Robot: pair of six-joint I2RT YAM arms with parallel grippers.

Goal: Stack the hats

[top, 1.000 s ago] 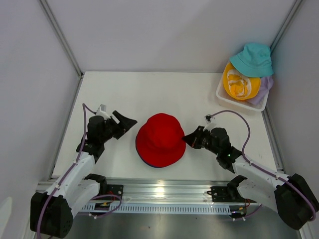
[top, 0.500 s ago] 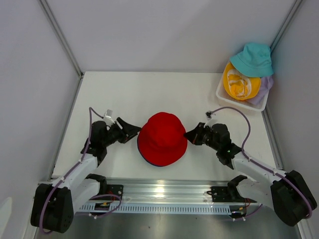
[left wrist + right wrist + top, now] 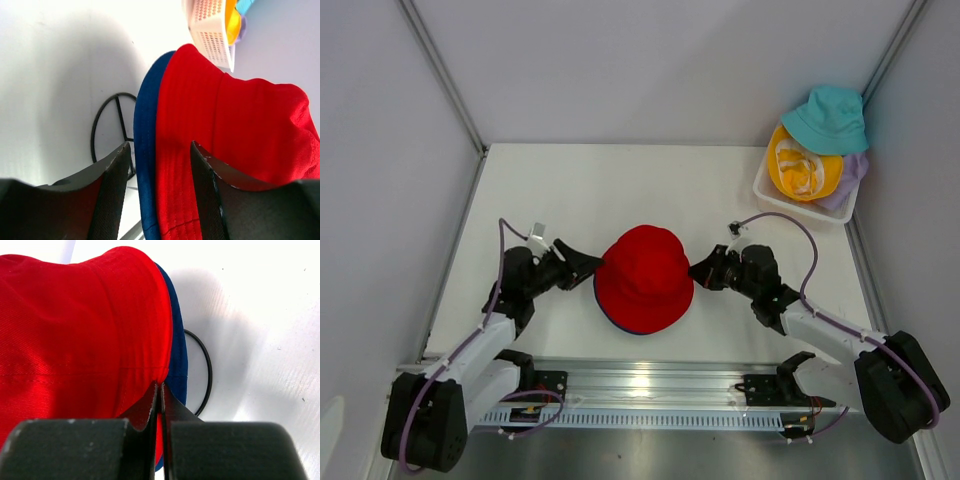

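The red hat (image 3: pixel 644 278) sits crown up on the navy hat (image 3: pixel 620 326), mid-table. My left gripper (image 3: pixel 588 266) is open at their left brims; in the left wrist view both brims, navy (image 3: pixel 145 150) and red (image 3: pixel 240 130), lie between its fingers (image 3: pixel 112 185). My right gripper (image 3: pixel 698 272) is shut on the red hat's right brim (image 3: pixel 85 335), with the navy brim (image 3: pixel 179 360) just beside it. The teal hat (image 3: pixel 828 118), a yellow hat (image 3: pixel 802 168) and the lavender hat (image 3: pixel 855 172) lie in the basket. The orange hat is not distinguishable.
The white lattice basket (image 3: pixel 765 190) stands at the back right corner, also in the left wrist view (image 3: pixel 212 30). A thin black wire frame (image 3: pixel 107 120) lies under the stacked hats, its ring showing in the right wrist view (image 3: pixel 202 370). Walls enclose the table.
My left gripper has moved right and down to the hats' left brims. My right gripper has stayed on the red hat's right brim.
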